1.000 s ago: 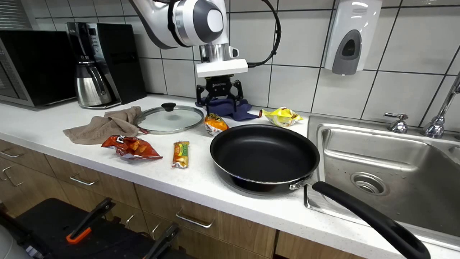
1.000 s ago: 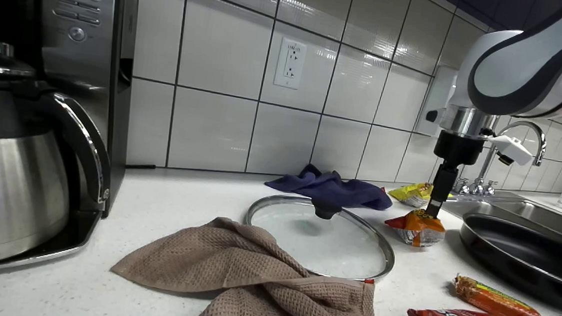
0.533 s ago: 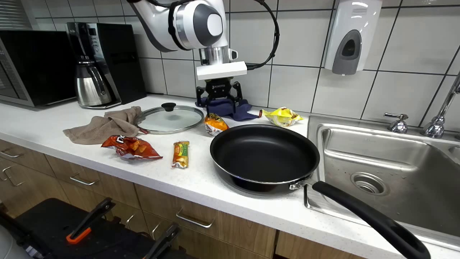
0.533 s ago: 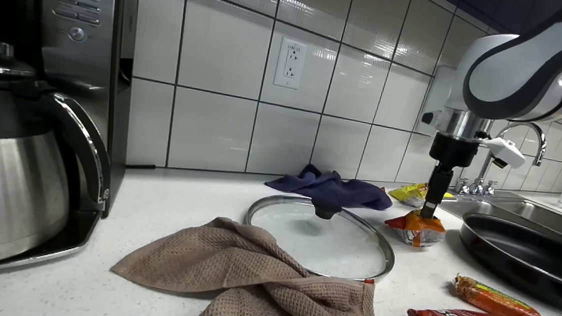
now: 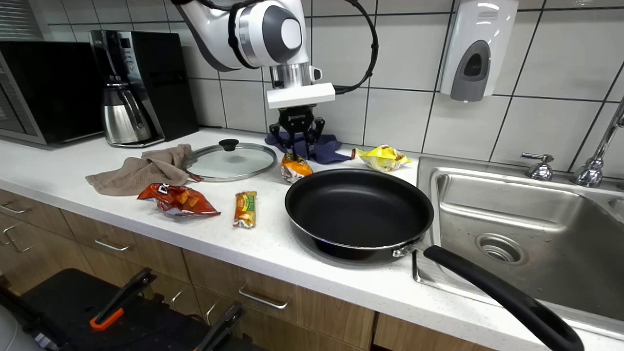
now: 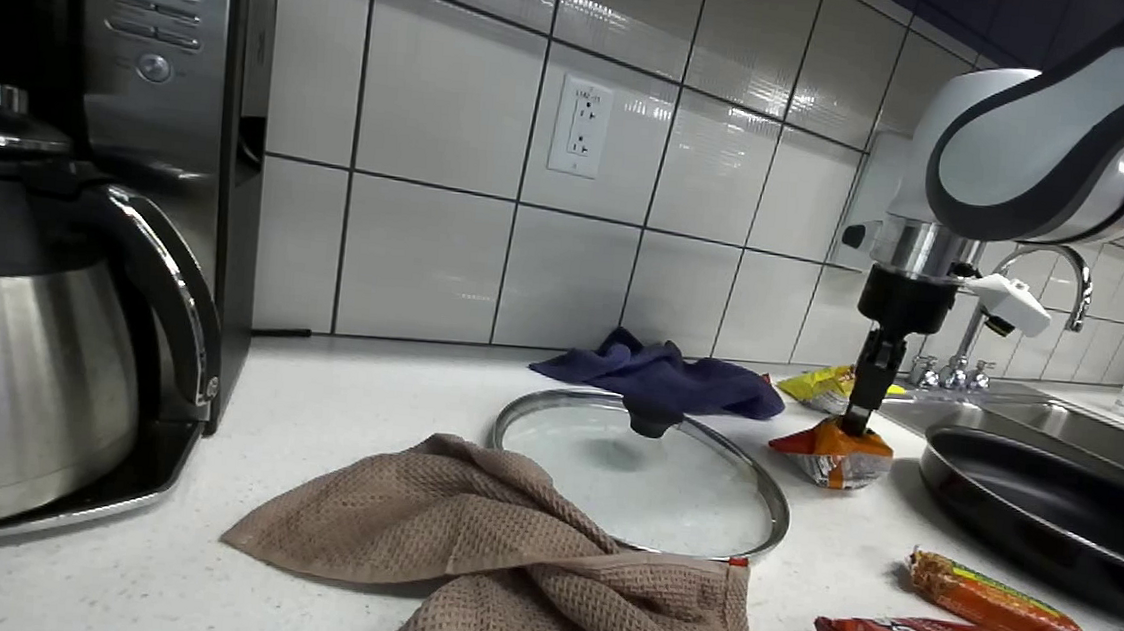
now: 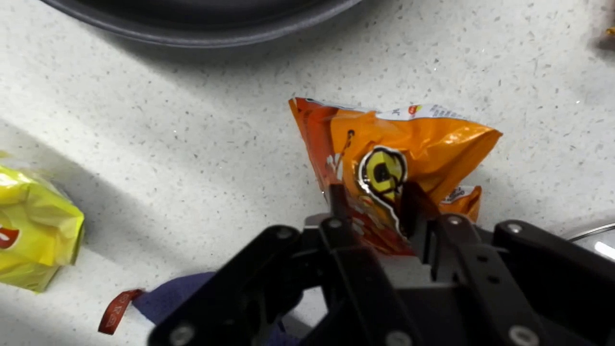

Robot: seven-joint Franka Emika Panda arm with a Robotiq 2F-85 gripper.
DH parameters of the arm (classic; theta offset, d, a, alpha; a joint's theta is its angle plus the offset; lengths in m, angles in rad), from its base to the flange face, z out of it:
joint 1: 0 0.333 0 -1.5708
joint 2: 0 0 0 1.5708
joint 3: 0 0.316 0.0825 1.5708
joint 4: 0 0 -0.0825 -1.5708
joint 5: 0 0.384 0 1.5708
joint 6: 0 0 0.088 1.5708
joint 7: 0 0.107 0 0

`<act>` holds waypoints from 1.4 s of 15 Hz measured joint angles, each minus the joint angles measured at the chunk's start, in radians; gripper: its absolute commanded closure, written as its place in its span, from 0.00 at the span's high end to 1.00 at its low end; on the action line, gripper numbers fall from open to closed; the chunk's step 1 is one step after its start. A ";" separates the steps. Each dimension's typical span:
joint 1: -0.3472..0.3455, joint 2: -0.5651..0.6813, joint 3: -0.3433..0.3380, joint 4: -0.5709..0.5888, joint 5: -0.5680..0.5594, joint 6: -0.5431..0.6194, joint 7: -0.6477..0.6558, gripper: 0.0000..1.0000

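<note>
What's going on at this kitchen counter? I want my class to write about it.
A robot arm has its gripper down at a small orange snack bag, with its jaws on either side; whether the grip is firm, I can't tell. The bag appears to rest on the counter, close to a frying pan but not touching it. A yellow bag, a blue cloth and a glass lid lie nearby.
</note>
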 measured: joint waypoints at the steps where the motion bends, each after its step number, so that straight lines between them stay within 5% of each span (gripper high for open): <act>1: 0.000 0.000 0.000 0.000 -0.001 0.000 0.000 0.00; 21: 0.016 -0.123 -0.024 0.009 -0.182 -0.068 0.127 0.00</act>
